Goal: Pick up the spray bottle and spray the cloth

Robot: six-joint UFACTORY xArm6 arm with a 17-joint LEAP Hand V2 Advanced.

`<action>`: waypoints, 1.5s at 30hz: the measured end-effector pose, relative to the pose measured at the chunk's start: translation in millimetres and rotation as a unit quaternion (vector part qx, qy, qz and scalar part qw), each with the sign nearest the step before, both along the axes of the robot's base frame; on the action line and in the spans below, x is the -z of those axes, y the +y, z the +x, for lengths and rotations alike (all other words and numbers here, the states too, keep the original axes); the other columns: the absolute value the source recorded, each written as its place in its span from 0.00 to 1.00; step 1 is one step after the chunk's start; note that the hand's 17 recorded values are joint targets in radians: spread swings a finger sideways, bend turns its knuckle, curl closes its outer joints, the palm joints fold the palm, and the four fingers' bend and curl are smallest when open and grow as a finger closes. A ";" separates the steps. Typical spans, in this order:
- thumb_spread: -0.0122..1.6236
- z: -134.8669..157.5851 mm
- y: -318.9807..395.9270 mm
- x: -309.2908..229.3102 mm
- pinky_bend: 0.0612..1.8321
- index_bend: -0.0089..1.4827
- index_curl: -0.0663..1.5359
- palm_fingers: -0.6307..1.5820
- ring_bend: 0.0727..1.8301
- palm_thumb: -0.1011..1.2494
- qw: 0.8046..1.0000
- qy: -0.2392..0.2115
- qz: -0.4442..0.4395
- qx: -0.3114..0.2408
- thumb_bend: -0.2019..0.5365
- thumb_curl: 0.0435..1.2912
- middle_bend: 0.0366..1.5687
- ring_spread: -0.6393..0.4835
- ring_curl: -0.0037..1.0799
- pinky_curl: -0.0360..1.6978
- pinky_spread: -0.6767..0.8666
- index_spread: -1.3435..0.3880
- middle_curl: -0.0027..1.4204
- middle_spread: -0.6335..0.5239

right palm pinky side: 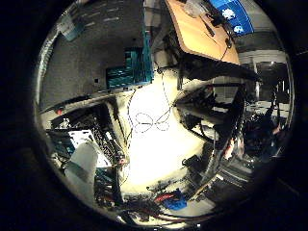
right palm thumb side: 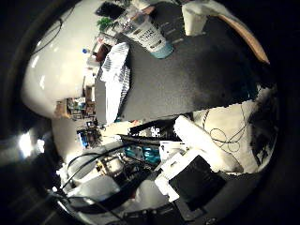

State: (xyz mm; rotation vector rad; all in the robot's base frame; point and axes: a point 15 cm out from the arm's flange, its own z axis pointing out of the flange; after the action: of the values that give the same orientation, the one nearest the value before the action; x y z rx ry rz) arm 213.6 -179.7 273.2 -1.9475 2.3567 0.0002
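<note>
Looking out from the palm over a dark grey desk (right palm thumb side: 197,79), well clear of its surface. On the desk, near its far edge: spray bottle (right palm thumb side: 146,33), clear-bodied with a white printed label and a teal end. Cannot tell whether upright or tipped. Just beside the spray bottle, along the same edge of the desk: cloth (right palm thumb side: 115,77), striped light and dark, rumpled, partly draped over the rim. Also on the desk, apart from both: a white bundle (right palm thumb side: 194,18), too blurred to identify.

Robot hand (right palm thumb side: 187,171) off the desk, beyond its near edge, white and black parts crowding the view. Fingers (right palm thumb side: 206,146) stretched out and loosely spread, closed round nothing, touching neither spray bottle nor cloth. Another white finger seen in the little-finger-side view, likewise straight.

Beside the desk, against its edge: teal crate (right palm pinky side: 131,70). Below the desk: pale floor (right palm pinky side: 154,144). Past the crate, away from the desk: wooden tabletop (right palm pinky side: 199,33) with small dark items on it. Low on the floor, far from the desk: something blue (right palm pinky side: 175,204), unclear.
</note>
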 end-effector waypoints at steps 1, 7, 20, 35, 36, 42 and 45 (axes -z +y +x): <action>0.68 -0.5 0.5 0.7 0.08 0.28 0.29 0.37 0.05 0.64 1.000 0.002 0.002 -0.001 0.24 0.25 0.10 0.75 0.11 0.20 0.70 0.53 0.22 0.59; 0.68 -1.5 2.1 -0.4 0.08 0.28 0.29 0.37 0.05 0.64 1.000 0.004 0.005 -0.001 0.25 0.25 0.10 0.75 0.11 0.20 0.70 0.53 0.22 0.59; 0.68 -5.2 3.3 0.3 0.09 0.18 0.28 0.36 0.06 0.64 1.000 0.006 0.018 0.005 0.25 0.25 0.10 0.75 0.13 0.21 0.69 0.55 0.22 0.60; 0.69 26.7 5.0 -20.0 0.12 0.15 0.28 0.37 0.07 0.62 0.997 -0.064 0.041 0.021 0.25 0.25 0.09 0.74 0.15 0.21 0.71 0.55 0.20 0.60; 0.69 29.0 5.5 -20.7 0.12 0.15 0.28 0.38 0.07 0.62 0.996 -0.071 0.047 0.024 0.25 0.25 0.09 0.74 0.16 0.21 0.71 0.55 0.20 0.60; 0.69 42.9 -2.9 -26.4 0.13 0.14 0.28 0.37 0.07 0.63 0.991 -0.116 0.058 0.042 0.25 0.25 0.09 0.74 0.17 0.21 0.71 0.56 0.19 0.60; 0.69 50.4 -4.4 -30.3 0.13 0.13 0.28 0.37 0.07 0.63 0.988 -0.137 0.063 0.046 0.25 0.26 0.09 0.74 0.18 0.21 0.71 0.56 0.19 0.60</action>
State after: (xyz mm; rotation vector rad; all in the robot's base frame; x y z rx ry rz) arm 264.0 -184.1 303.5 -1.6630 2.2068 -0.1145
